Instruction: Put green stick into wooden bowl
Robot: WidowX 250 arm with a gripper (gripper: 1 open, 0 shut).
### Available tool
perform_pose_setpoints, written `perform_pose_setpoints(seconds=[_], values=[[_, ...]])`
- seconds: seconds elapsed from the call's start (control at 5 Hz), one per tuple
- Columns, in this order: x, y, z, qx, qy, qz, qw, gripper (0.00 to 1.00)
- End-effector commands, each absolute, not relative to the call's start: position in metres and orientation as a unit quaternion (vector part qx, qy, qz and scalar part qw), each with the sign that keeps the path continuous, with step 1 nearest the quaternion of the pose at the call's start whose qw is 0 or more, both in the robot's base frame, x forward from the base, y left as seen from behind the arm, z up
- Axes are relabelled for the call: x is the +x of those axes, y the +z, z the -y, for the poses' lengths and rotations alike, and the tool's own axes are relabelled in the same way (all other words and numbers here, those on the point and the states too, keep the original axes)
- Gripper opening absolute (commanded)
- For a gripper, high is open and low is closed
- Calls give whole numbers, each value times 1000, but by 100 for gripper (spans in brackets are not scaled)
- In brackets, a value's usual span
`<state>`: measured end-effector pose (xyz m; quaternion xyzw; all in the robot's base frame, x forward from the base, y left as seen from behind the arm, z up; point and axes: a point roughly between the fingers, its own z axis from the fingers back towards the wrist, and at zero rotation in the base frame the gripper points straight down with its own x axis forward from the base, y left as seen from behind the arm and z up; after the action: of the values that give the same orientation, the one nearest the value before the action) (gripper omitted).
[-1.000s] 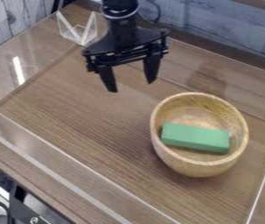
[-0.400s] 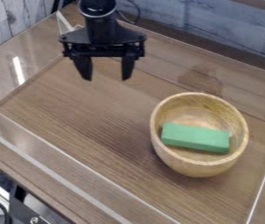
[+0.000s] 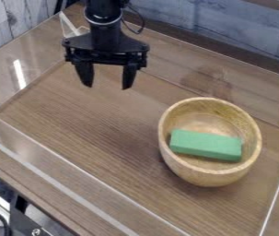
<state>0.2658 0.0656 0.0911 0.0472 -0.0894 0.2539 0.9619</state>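
We see the green stick inside the wooden bowl near the desk's right edge; our claw hangs open, so placing looks done and we need only park.

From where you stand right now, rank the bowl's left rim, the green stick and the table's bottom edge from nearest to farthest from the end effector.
1. Bowl's left rim, right in view
2. Green stick, inside
3. Table's bottom edge, lower left

Stick in the bowl (gripper behind, leftward).
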Motion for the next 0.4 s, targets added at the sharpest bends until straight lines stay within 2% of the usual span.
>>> perform_pose_setpoints(seconds=[0.0, 0.2], values=[[279, 107, -60, 42, 250, 103, 962, 100], [283, 112, -51, 38, 238, 97, 966, 100]])
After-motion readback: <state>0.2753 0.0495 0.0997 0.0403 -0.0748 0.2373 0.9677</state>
